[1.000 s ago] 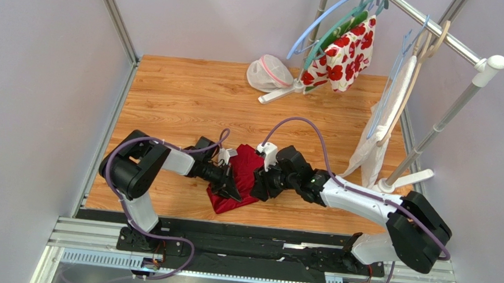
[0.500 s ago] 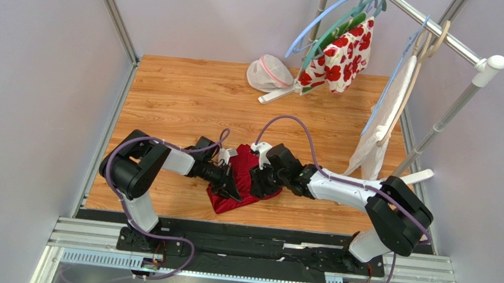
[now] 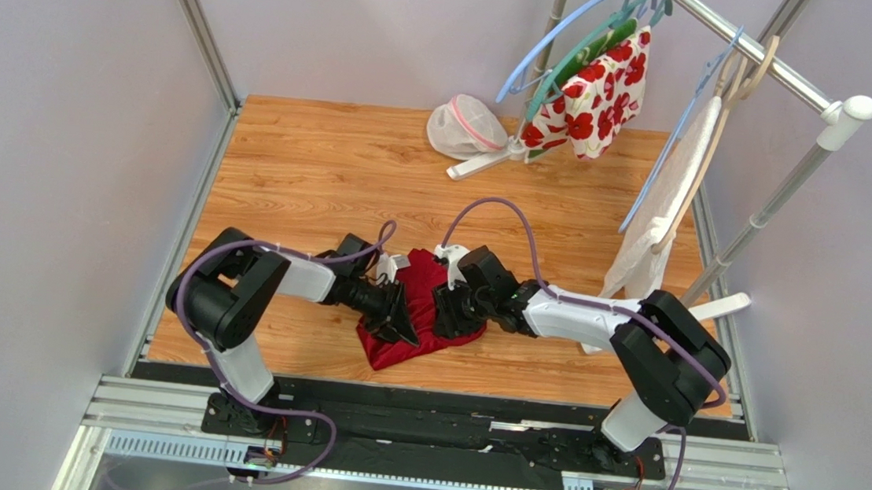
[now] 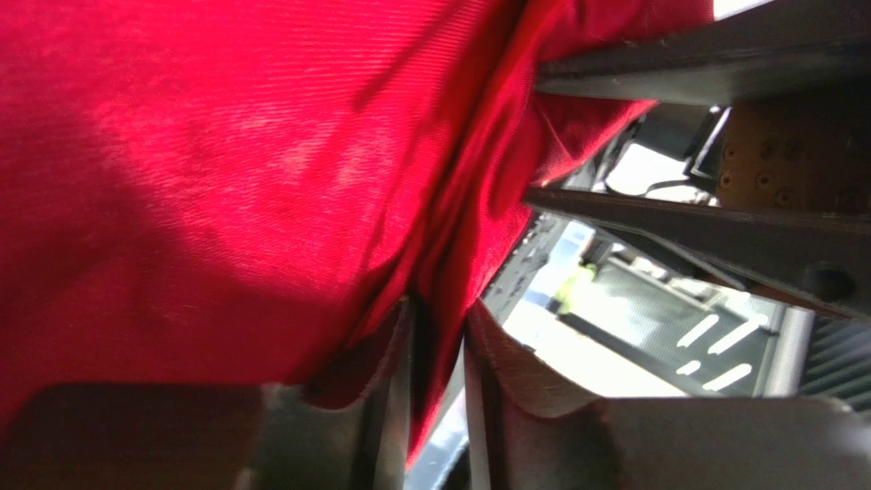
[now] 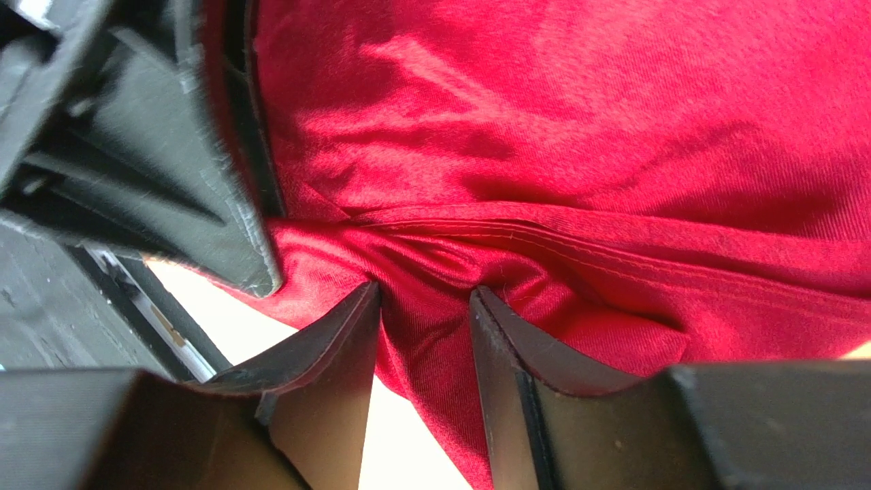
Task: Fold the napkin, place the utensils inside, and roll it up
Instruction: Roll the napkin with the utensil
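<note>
Near the front edge of the wooden table (image 3: 317, 164), about midway between its left and right edges, the napkin (image 3: 399, 348) lies as a bunched crimson heap, and both of my arms reach in low to meet over it. My right gripper (image 5: 425, 296) is pinching the napkin: a thick pucker of red cloth fills the space between the two fingers, and creases and a stitched hem run from it across the fabric. My left gripper (image 4: 440, 306) comes at the heap from the opposite side. Its fingers stand a narrow way apart, with a hanging fold of the cloth between them and some light showing through lower in the gap, so I cannot tell whether they grip the fold or only bracket it. From above, my two grippers sit very close together, facing one another across the middle of the heap, and one corner of the cloth pokes out toward the front edge below them. At the far edge of the table sits a white mesh bag (image 3: 465, 127), just beside the foot of a clothes rack (image 3: 765, 61) that carries a white cloth with red flowers (image 3: 594, 93) and a white towel (image 3: 655, 235).
</note>
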Available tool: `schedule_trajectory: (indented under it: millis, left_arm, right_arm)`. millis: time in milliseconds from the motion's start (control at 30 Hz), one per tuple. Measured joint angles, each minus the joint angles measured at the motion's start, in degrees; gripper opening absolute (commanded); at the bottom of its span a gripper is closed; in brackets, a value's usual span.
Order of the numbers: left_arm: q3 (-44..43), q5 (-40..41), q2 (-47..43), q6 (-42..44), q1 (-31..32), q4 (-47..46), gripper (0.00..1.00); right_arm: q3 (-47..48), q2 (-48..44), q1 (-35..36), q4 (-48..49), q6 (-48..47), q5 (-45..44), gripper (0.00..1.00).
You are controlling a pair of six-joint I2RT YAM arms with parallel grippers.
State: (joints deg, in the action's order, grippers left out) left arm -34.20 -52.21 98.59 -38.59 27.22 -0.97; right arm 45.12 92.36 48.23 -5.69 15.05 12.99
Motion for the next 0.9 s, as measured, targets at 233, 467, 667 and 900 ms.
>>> schedule_trajectory:
  millis: [233, 467, 667, 900]
  left_arm:
    - [-4.8, 8.8, -10.6, 3.8, 0.0, 11.9, 0.57]
    - [-5.4, 24.5, -27.0, 5.0, -0.1, 23.5, 0.71]
    - [5.0, 32.0, -40.3, 0.8, -0.2, 26.8, 0.85]
    - [14.2, 33.9, -45.2, -8.7, -0.3, 21.6, 0.87]
  right_arm:
    - [1.5, 1.7, -0.5, 0.2, 1.0, -0.1, 0.44]
    - [2.9, 3.0, -0.7, 0.2, 2.4, -0.5, 0.44]
    - [3.8, 3.8, -0.7, 0.2, 3.4, -0.7, 0.44]
    - [4.0, 4.0, -0.7, 0.1, 3.6, -0.7, 0.44]
